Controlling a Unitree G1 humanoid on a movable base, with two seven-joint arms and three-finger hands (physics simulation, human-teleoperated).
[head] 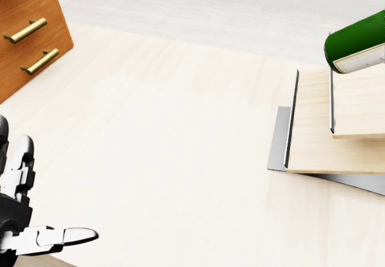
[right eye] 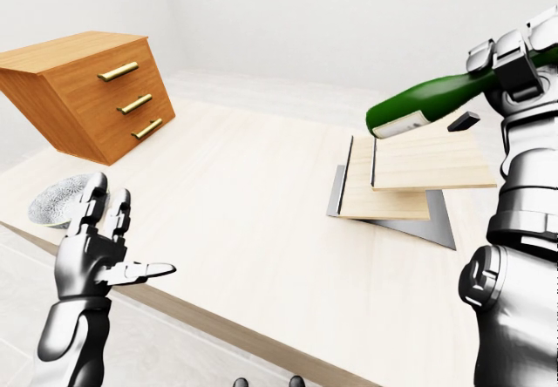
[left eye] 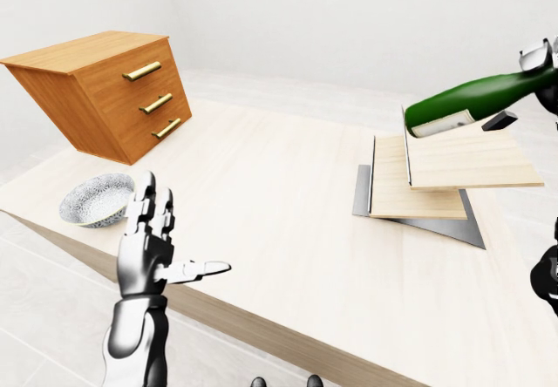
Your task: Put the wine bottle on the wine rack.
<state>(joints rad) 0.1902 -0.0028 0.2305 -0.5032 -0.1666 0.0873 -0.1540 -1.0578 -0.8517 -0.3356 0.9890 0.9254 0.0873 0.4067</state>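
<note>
A green wine bottle [right eye: 425, 101] with a pale label lies tilted, base to the left, in the air above the wine rack [right eye: 410, 171], a stack of two light wood shelves on a grey metal base. My right hand [right eye: 514, 60] is shut on the bottle's neck at the right edge of the right-eye view. The bottle's base hangs just over the top shelf's left edge, not resting on it. My left hand [left eye: 153, 239] is open and empty, held up at the lower left over the table's near edge.
A wooden chest with three brass-handled drawers [left eye: 109, 91] stands tilted at the upper left. A patterned white bowl [left eye: 96, 200] sits on the light wood table [left eye: 261, 204] near my left hand. A small dark piece [right eye: 463, 122] hangs beside the bottle.
</note>
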